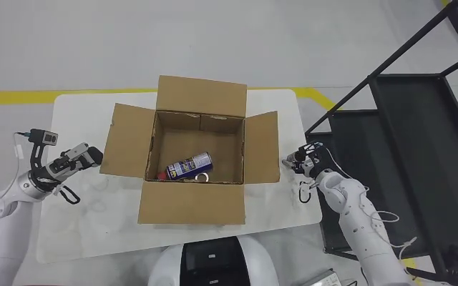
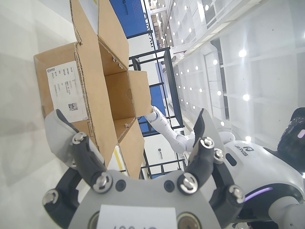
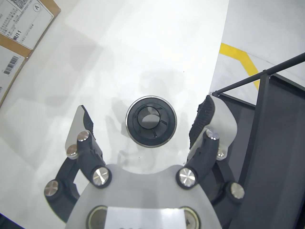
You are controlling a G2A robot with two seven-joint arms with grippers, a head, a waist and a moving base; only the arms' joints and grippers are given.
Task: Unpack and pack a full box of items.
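The right gripper (image 3: 145,106) is hanging off the right side of the box (image 1: 193,204), near the tip of its right flap. Its 2 fingers (image 3: 205,117) are spread wide and gripping nothing. In the gap between them, touching neither pad, a cylinder with a round black, metal-rimmed end (image 3: 151,122) is standing on the white table (image 3: 143,36). It is to the right of the box and apart from it, close to the table's right edge.

The left gripper (image 2: 129,115) is hovering off the left side of the box, just beside the left flap. It is pointing toward the box, and its 2 fingers (image 2: 64,129) are likewise wide apart with nothing in them.

The box is standing open in the middle of the table, with all 4 flaps folded outward. A white label (image 2: 64,91) is showing on its left outer wall. Inside, a spray can (image 1: 189,166) with a blue label is lying on its side on the box floor, toward the front wall. A small round thing (image 1: 202,176) is lying just beside one end of it, too small to make out.

Right of the box, past the table's edge, a black metal rack (image 1: 401,143) is standing. Behind the box, a yellow line (image 1: 43,95) is running along the floor.
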